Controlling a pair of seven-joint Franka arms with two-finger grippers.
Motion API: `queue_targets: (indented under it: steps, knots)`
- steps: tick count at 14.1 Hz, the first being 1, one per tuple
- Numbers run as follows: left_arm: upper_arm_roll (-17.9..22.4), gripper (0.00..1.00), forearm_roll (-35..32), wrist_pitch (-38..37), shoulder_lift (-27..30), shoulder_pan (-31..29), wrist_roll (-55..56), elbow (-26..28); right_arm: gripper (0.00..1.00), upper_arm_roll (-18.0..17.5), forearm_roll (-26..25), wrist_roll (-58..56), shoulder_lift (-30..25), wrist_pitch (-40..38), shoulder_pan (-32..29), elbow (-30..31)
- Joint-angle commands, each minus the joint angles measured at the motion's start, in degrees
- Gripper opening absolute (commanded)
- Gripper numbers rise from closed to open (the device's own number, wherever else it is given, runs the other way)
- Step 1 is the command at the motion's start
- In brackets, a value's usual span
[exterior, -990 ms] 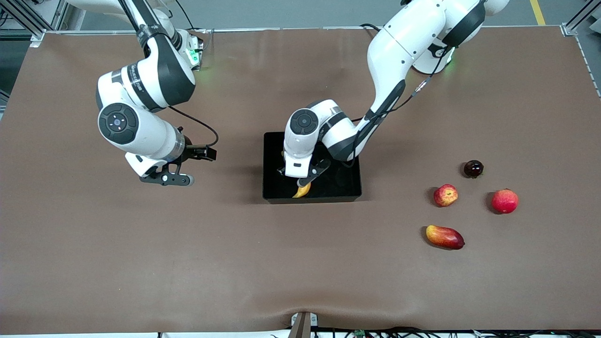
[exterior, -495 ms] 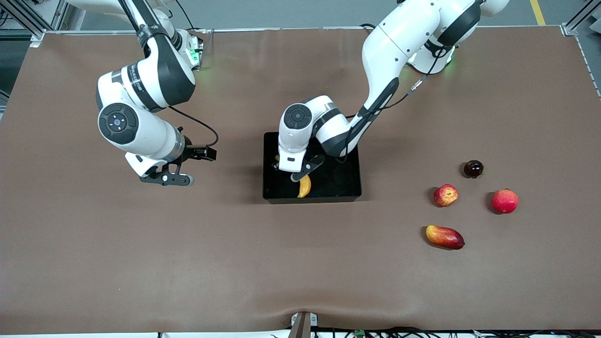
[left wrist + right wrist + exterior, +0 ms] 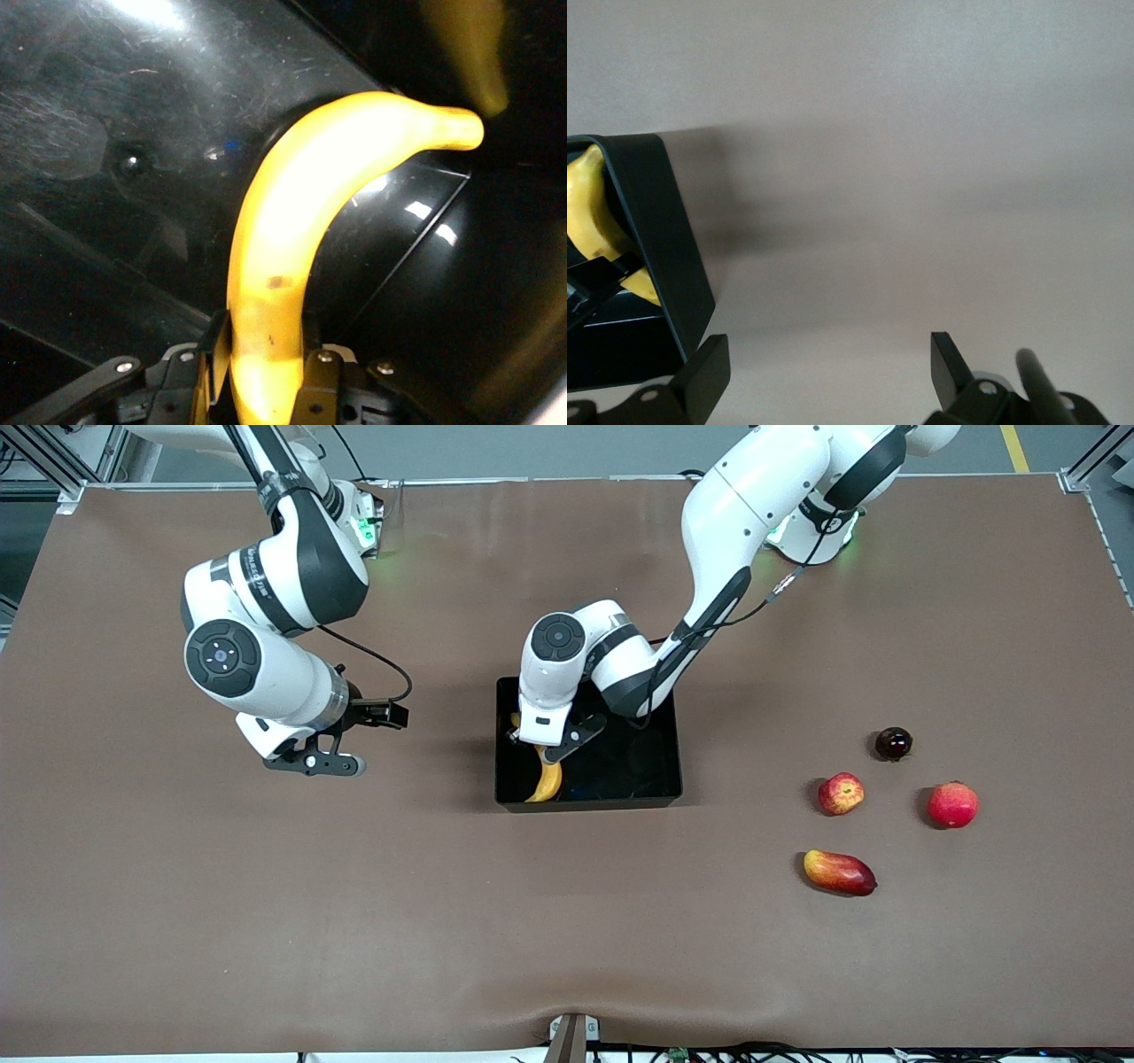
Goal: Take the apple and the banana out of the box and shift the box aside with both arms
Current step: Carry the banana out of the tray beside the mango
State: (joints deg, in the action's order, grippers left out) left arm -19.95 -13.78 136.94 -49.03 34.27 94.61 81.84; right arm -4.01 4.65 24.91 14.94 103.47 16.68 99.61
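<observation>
Front view: left gripper (image 3: 540,749) in box (image 3: 656,793), pinching banana (image 3: 546,779) near its middle; long axis running toward front camera, one tip near box's front wall. Right gripper (image 3: 312,763) spread, waiting over bare table (image 3: 266,921). Apple (image 3: 841,794) on table toward left arm's end. No legible writing.

I saw the box (image 3: 660,775) sitting mid-table (image 3: 443,921), with the banana (image 3: 547,778) inside it at the right arm's end. Toward the left arm's end lay four loose fruits: an apple (image 3: 841,794), another apple (image 3: 952,804), a plum (image 3: 893,743) farther from the front camera, and a mango (image 3: 839,872) nearest it.
</observation>
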Motion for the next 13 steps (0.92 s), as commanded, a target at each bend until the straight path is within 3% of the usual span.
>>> queue_targets:
  steps: [1,6,10,13]
  knots:
    - [-0.44,0.00,-0.28,-0.01,1.84,-0.52,0.40,-0.70,1.00,0.14,-0.69,1.02,-1.41,0.50,0.10,1.29]
    - [-1.32,0.00,2.70,-3.95,4.90,-0.60,0.84,-3.35,1.00,0.14,-0.69,1.02,-1.32,0.94,0.10,1.11]
    - [-0.97,0.00,2.53,-13.96,11.13,-3.93,-1.08,-3.88,1.00,0.06,0.01,1.11,-1.06,3.92,0.89,1.11]
    - [-0.97,0.00,2.62,-23.54,15.10,-9.64,-11.86,-3.44,1.00,0.06,0.10,1.11,0.17,6.82,1.95,0.94]
